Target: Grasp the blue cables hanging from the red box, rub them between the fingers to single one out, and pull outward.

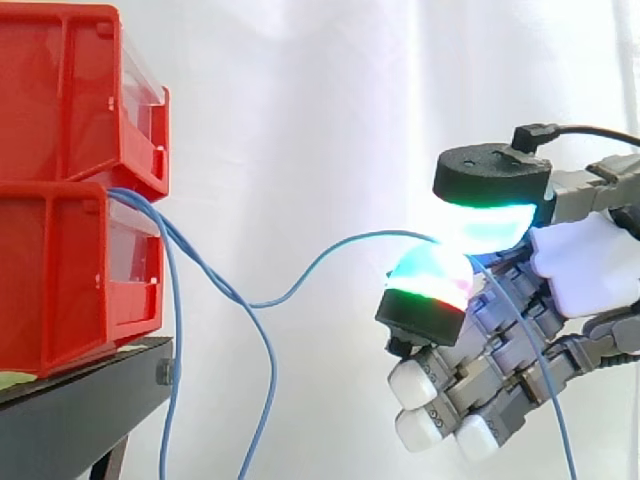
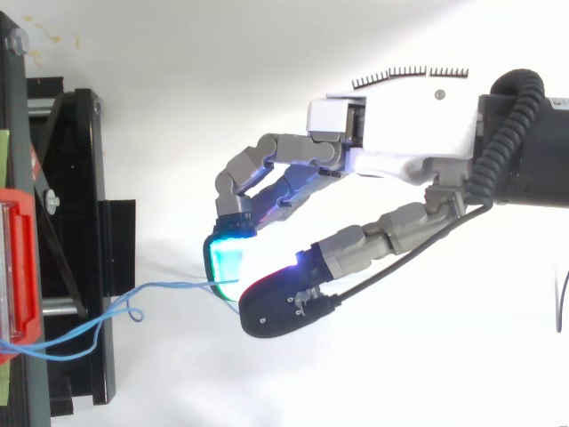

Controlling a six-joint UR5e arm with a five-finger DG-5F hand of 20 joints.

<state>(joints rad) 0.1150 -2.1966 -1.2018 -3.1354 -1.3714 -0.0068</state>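
Note:
Two red bins [image 1: 70,190] are stacked on a black stand at the left. Thin blue cables [image 1: 175,300] come out between the bins and hang down past the stand. One blue cable [image 1: 330,258] runs away from the others in a shallow sag to the right, up to my hand [image 1: 590,265]. There it is pinched between a cyan-glowing fingertip [image 1: 490,215] above and a green and red glowing pad [image 1: 430,280] below. Its free end trails down past the hand's curled lower fingers. From above, the cable [image 2: 169,288] crosses from the bin [image 2: 18,267] to the pinching fingertips [image 2: 227,258].
The black stand [image 1: 90,390] carries the bins, with its frame [image 2: 80,231] staying at the far left. A white curtain backs the whole scene. Open space lies between the stand and the hand.

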